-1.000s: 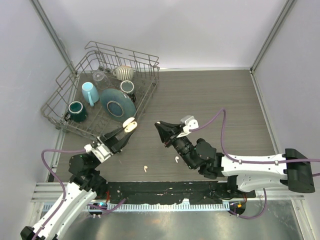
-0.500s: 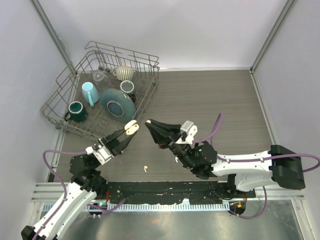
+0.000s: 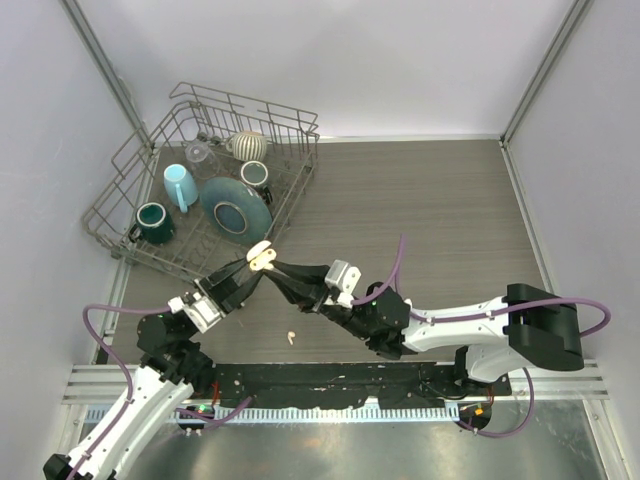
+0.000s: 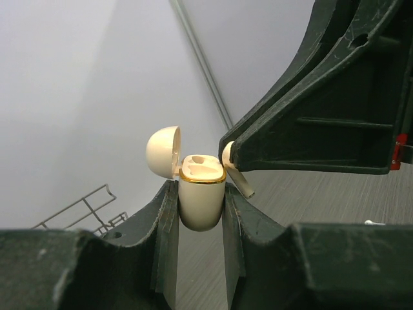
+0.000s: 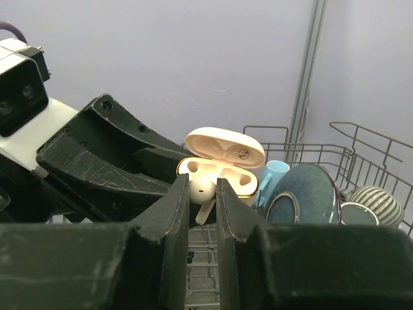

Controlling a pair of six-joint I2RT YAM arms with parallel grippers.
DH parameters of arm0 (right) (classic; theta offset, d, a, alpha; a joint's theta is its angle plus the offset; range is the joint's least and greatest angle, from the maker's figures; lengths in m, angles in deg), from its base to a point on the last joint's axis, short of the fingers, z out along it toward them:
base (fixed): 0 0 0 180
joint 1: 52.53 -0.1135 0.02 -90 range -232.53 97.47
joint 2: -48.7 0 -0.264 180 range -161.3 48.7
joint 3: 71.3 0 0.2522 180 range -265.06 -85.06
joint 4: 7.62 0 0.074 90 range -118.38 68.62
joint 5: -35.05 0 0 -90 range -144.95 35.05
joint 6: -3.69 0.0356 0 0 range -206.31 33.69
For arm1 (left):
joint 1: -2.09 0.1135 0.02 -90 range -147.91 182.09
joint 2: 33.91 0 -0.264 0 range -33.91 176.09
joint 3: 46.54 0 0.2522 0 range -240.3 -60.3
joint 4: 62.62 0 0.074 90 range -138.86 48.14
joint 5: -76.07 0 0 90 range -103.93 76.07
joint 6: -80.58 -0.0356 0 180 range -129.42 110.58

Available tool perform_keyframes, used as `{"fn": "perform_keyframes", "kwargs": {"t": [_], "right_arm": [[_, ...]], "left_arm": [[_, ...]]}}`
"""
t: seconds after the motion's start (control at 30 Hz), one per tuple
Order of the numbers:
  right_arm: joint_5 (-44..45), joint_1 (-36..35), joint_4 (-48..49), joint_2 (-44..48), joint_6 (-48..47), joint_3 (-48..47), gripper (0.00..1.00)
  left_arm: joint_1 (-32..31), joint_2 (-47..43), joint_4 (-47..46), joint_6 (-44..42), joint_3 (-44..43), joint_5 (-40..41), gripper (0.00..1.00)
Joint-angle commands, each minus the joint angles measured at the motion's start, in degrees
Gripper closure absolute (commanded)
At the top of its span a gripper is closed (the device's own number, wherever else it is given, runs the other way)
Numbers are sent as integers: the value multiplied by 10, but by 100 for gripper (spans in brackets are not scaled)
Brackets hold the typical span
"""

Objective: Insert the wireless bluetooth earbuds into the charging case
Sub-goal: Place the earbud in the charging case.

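Left end effector [image 3: 254,265] raised, jaws clamped, right end effector [image 3: 274,268] pinched closed — tips nearly meeting

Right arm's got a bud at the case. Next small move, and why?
Probably ease the right gripper a touch over the gold rim. Its earbud sits just outside the open charging case held by the left gripper, stem pointing down beside the wall, not yet above a socket.

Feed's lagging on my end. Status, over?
Left gripper shut on charging case, lid open. Right gripper shut on earbud at case rim, not seated. Second earbud loose on table. Nothing between.
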Motion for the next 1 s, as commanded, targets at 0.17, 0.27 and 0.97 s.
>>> {"fn": "perform_keyframes", "kwargs": {"t": [0.17,0.27,0.97], "right_arm": [[-19,-3,125,17,-12,-23,99],[-18,-3,126,26,-16,-22,99],[-23,-3,134,-10,-170,-57,99]], "left_arm": [[-3,-9,-15,-2,-4,7,100],[-3,-6,-15,-6,-4,7,100],[-3,3,-33,16,-19,-21,100]]}}
